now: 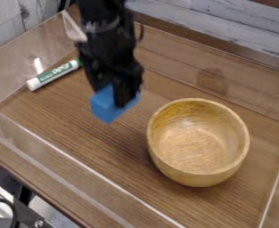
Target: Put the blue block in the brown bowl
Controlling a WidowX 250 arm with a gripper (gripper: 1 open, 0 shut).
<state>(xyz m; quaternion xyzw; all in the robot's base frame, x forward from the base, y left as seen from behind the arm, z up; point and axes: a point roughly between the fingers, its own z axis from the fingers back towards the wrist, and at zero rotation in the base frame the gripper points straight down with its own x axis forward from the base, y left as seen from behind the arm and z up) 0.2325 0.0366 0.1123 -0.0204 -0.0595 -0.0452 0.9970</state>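
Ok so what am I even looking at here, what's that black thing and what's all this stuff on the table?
The black thing is a robot arm, seen by one camera looking down at a wooden table from the side. Its gripper, the claw at the end, points down and holds a blue block lifted off the table. To the right sits an empty brown bowl. To the left lies a green-and-white marker. A clear wall runs along the near table edge.
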